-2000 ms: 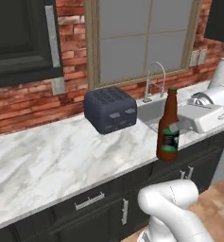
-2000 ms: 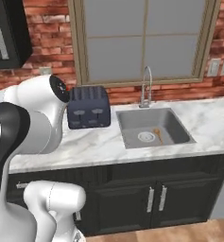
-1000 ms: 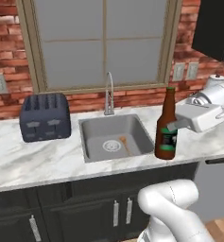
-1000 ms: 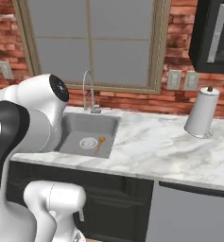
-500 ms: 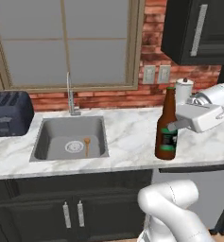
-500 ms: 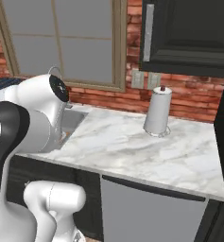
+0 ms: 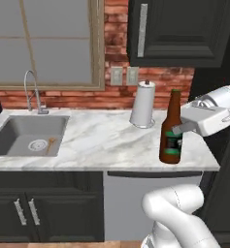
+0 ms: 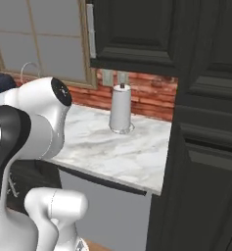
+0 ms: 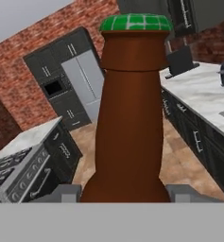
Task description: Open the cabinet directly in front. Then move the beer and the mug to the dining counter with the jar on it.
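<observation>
The beer (image 7: 171, 130), a slim brown bottle with a dark label, hangs upright in front of the marble worktop's right end, with my gripper (image 7: 178, 130) shut on its upper body from the right. In the hand view the beer (image 9: 127, 118) stands close up with a green cap, a grey fingertip (image 9: 61, 193) at each side of its upper body. Beyond it at the left lies the dining counter (image 9: 30, 136) with its black cooktop. The mug, the jar and the cabinet named in the task are out of view.
A paper towel roll (image 7: 143, 104) stands at the brick wall on the worktop (image 7: 102, 145), with a sink (image 7: 24, 133) and tap to the left. A shut black wall cabinet (image 7: 179, 29) hangs above. A tall black cabinet (image 8: 205, 147) stands at the right.
The whole picture has slid left as the base moves. The toaster mostly slipped away; the paper towel roll and wall cabinet came in. The beer stays in my gripper.
</observation>
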Motion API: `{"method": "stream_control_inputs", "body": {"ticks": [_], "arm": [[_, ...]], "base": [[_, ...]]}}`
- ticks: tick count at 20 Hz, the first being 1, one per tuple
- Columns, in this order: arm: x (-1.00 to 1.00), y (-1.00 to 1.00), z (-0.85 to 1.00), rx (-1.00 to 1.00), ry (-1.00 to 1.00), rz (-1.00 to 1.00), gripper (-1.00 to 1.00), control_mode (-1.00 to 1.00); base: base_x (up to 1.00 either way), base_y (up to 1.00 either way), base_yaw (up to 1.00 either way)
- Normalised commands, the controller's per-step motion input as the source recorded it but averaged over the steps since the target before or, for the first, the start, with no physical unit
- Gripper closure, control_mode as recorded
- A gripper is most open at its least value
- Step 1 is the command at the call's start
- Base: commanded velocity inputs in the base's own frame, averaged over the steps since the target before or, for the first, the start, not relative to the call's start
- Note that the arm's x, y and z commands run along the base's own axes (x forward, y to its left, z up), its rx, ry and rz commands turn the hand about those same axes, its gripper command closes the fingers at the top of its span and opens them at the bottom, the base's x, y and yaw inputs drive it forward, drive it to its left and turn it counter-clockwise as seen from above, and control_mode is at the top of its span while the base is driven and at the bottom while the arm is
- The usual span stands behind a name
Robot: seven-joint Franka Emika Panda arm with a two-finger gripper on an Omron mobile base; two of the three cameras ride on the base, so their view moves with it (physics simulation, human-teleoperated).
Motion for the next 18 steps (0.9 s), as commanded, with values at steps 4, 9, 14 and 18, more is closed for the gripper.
{"method": "stream_control_inputs", "body": {"ticks": [4,9,14,18], "arm": [[0.00,0.00,0.00,0.00,0.00,0.00,1.00,1.00],[0.00,0.00,0.00,0.00,0.00,0.00,1.00,1.00],[0.00,0.00,0.00,0.00,0.00,0.00,1.00,1.00],[0.00,0.00,0.00,0.00,0.00,0.00,1.00,1.00]], "base": [[-0.55,-1.00,0.25],[-0.57,-1.00,0.25],[-0.59,-1.00,0.26],[-0.85,-0.90,0.23]]}}
